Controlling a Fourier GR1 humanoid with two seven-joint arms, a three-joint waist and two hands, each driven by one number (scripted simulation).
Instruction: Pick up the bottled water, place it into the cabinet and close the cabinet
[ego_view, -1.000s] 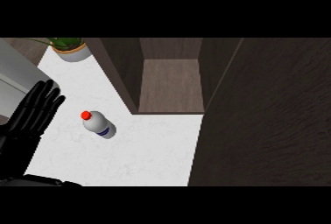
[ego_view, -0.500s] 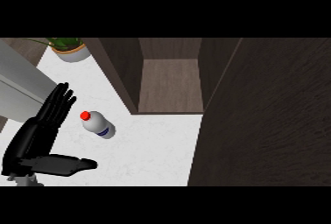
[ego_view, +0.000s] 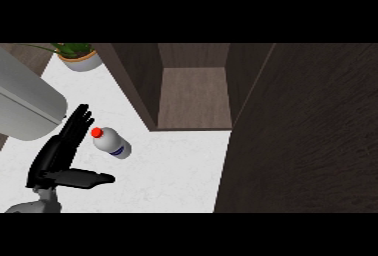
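The water bottle (ego_view: 112, 143), white with a red cap and a blue label band, stands on the white counter (ego_view: 170, 175) in front of the open cabinet. My left hand (ego_view: 57, 159) is just left of it, fingers straight and pointing away from me, thumb stuck out to the right below the bottle. The fingertips (ego_view: 81, 114) are level with the cap and do not visibly touch the bottle. The cabinet's inside (ego_view: 193, 97) is a dark wooden shelf with nothing on it. My right hand does not show.
The cabinet's open dark door (ego_view: 303, 130) fills the right side of the view. A potted plant (ego_view: 80, 59) stands at the counter's far left corner. A big grey rounded body (ego_view: 26, 107) lies along the left edge.
My left hand has moved right and forward, closer to the bottle, and its thumb has swung out under it. The bottle has not moved.
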